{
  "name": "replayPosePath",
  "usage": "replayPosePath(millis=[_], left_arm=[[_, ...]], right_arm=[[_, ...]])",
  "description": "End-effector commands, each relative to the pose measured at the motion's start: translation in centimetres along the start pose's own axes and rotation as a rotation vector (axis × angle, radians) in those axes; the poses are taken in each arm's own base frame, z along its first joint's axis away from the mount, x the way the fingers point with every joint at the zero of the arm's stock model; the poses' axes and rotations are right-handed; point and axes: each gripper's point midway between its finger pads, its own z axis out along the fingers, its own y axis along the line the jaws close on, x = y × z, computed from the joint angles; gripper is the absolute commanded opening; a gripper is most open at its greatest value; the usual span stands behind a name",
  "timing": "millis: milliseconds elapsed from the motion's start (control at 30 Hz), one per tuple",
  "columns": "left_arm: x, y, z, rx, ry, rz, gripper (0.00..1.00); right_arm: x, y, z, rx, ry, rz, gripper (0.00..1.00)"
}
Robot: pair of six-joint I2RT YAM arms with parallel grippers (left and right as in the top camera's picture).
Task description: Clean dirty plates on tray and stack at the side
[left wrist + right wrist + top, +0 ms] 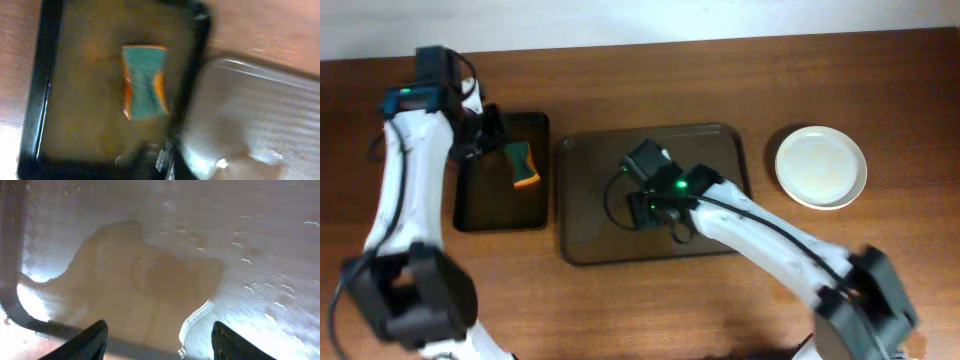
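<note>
The brown tray point(590, 245) lies mid-table; it also shows in the left wrist view point(250, 115) and fills the right wrist view point(210, 240). No plate shows on it, though my right arm hides part of it. White plates point(820, 167) sit on the table to the right of the tray, looking plain white; I cannot tell how many. My right gripper point(642, 165) point(162, 330) hovers over the tray's middle, open and empty. My left gripper point(488, 130) is over the black tray's far half, apart from the sponge; its fingers are a dark blur.
A smaller black tray point(470, 215) point(37, 100) lies left of the brown tray, nearly touching it. A green and orange sponge point(523, 165) point(145, 82) lies in it. The table's far edge meets a white wall.
</note>
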Motion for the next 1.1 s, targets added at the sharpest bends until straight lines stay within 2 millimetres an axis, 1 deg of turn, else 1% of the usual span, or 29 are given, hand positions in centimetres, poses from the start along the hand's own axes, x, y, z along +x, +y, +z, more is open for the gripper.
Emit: replayPosePath(millis=[0,33,67,100,133,200,233,267,333,400,567,633,700,767,833,867,933,1000,1033,1067], left_arm=[[1.1,-1.9,-5.0,0.086,-0.035,0.020,1.00],[1.4,-1.8,-5.0,0.083,-0.024,0.018,1.00],[1.4,-1.7,-4.9,0.080,-0.022,0.017,1.00],[1.4,-1.7,-4.9,0.080,-0.022,0.017,1.00],[1.4,-1.7,-4.9,0.080,-0.022,0.017,1.00],[1.4,-1.7,-4.9,0.080,-0.022,0.017,1.00],[1.4,-1.7,-4.9,0.080,-0.022,0.017,1.00],[1.4,-1.7,-4.9,0.080,-0.022,0.017,1.00],[1.4,-1.7,-4.9,0.080,-0.022,0.017,1.00],[1.4,-1.7,-4.9,0.080,-0.022,0.017,1.00],[1.4,-1.7,-4.9,0.080,-0.022,0.017,1.00],[1.4,-1.7,-4.9,0.080,-0.022,0.017,1.00],[1.4,-1.7,-4.9,0.080,-0.022,0.017,1.00],[1.4,-1.7,-4.9,0.080,-0.022,0.017,1.00],[1.4,-1.7,-4.9,0.080,-0.022,0.017,1.00],[1.4,-1.7,-4.9,0.080,-0.022,0.017,1.00],[1.4,-1.7,-4.9,0.080,-0.022,0.017,1.00],[1.4,-1.7,-4.9,0.080,-0.022,0.017,1.00],[1.4,-1.7,-4.9,0.080,-0.022,0.017,1.00],[1.4,-1.7,-4.9,0.080,-0.022,0.017,1.00]], right_arm=[[-0.8,-1.7,-7.7,0.012,-0.154,0.062,0.68],[-0.1,-2.1,-9.7,0.002,-0.169,0.063,0.69],[1.3,-2.6,-11.7,-0.020,-0.155,0.062,0.74],[2.8,-2.8,-12.8,-0.041,-0.124,0.058,0.91],[4.4,-2.9,-13.4,-0.058,-0.075,0.053,0.98],[8.0,-3.8,-14.0,-0.048,0.059,0.045,0.98],[9.5,-4.5,-14.1,-0.018,0.116,0.042,0.98],[10.0,-4.7,-14.1,-0.006,0.138,0.041,0.98],[9.5,-6.0,-14.1,0.068,0.106,0.036,0.98],[9.4,-6.0,-14.1,0.064,0.101,0.036,0.98],[10.2,-6.5,-14.0,0.086,0.138,0.003,0.99],[10.1,-7.5,-14.0,0.088,0.112,0.037,0.98],[9.4,-8.9,-14.4,0.065,0.014,0.111,0.98],[8.7,-10.5,-14.8,0.017,-0.129,0.130,0.98],[9.0,-12.4,-15.3,-0.005,-0.250,0.202,0.98],[9.2,-13.3,-15.7,-0.038,-0.347,0.260,0.98],[9.2,-14.0,-16.7,-0.107,-0.522,0.315,0.98],[10.4,-14.8,-16.6,-0.117,-0.631,0.347,0.98],[11.5,-15.4,-15.9,-0.106,-0.673,0.366,0.98],[12.2,-15.7,-15.4,-0.099,-0.699,0.375,0.98]])
